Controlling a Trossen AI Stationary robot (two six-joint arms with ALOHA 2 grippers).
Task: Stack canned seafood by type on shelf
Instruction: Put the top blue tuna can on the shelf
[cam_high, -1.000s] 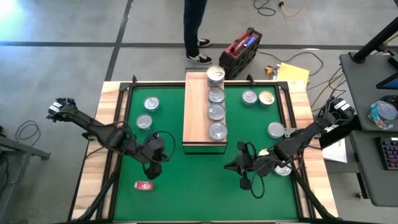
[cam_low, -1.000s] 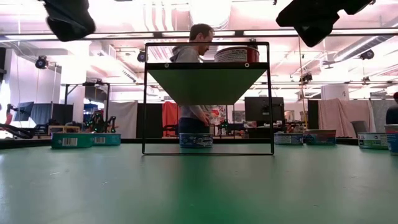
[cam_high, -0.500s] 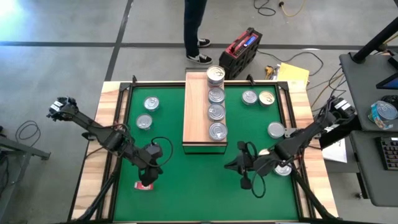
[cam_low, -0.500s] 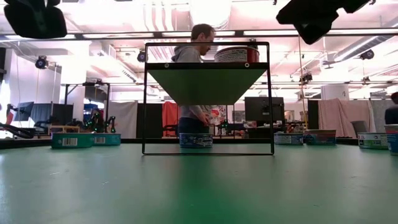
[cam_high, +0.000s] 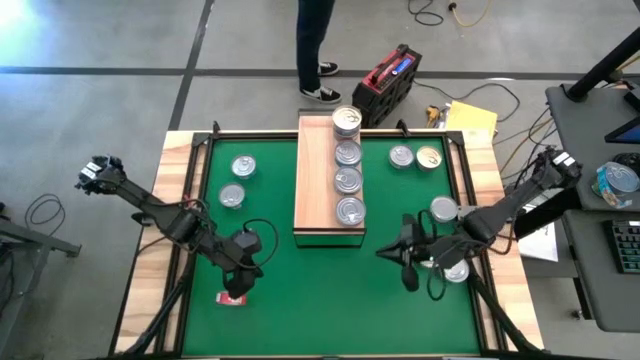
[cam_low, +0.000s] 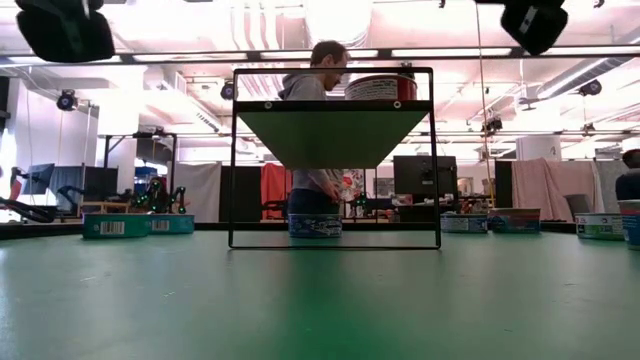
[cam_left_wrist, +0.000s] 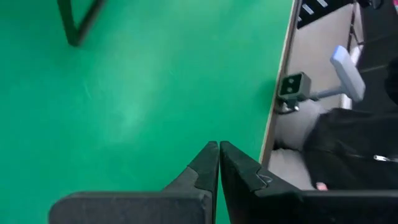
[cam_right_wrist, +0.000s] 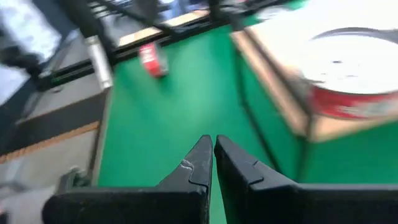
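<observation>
Both pincers are clenched and empty. High view: left pincer (cam_high: 238, 290) sits lower left of frame, right over the small red tin; right pincer (cam_high: 408, 262) hangs centre-right, just below the shelf (cam_high: 315, 180). Shelf runs down the upper centre with four tins in a line on it, top one (cam_high: 346, 121) at the far end. Loose tins on the mat: two upper left (cam_high: 243, 166), a silver (cam_high: 401, 156) and a gold-lidded tin (cam_high: 429, 158) upper right, one more (cam_high: 443, 209) right of centre, another partly under my right arm, the red one by my left pincer.

Low view: shelf frame (cam_low: 334, 158) in the middle, tins along the far edge, a person behind it. Both pincers only dark blobs at the top corners.

Left wrist view: fingers (cam_left_wrist: 205, 168) pressed together over bare green counter, nothing between them.

Right wrist view: fingers (cam_right_wrist: 202, 165) pressed together, a red-banded tin (cam_right_wrist: 354, 74) on the shelf at upper right, red object (cam_right_wrist: 151, 60) far off.

Risks, my guess: the left pincer could grab the red tin badly, as it lies on its side. With my right arm so near the shelf end, a swing could knock the row. Neither pincer can take a tin until it opens.
</observation>
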